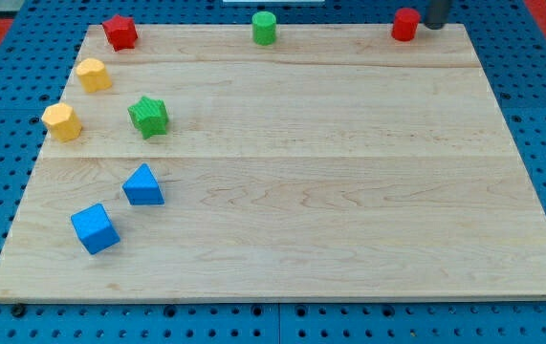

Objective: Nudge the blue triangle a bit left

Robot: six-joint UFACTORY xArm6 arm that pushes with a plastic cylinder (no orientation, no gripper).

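The blue triangle [143, 185] lies on the wooden board [330, 191] at the view's lower left. A blue cube [95, 228] sits just below and left of it. My tip [434, 27] shows as a dark rod end at the view's top right, right beside the red cylinder [404, 25] and far from the blue triangle.
A green star [148, 117] lies above the blue triangle. Two yellow blocks [93, 75] [62, 121] sit near the board's left edge. A red star [120, 32] is at the top left corner, and a green cylinder [264, 28] at the top middle.
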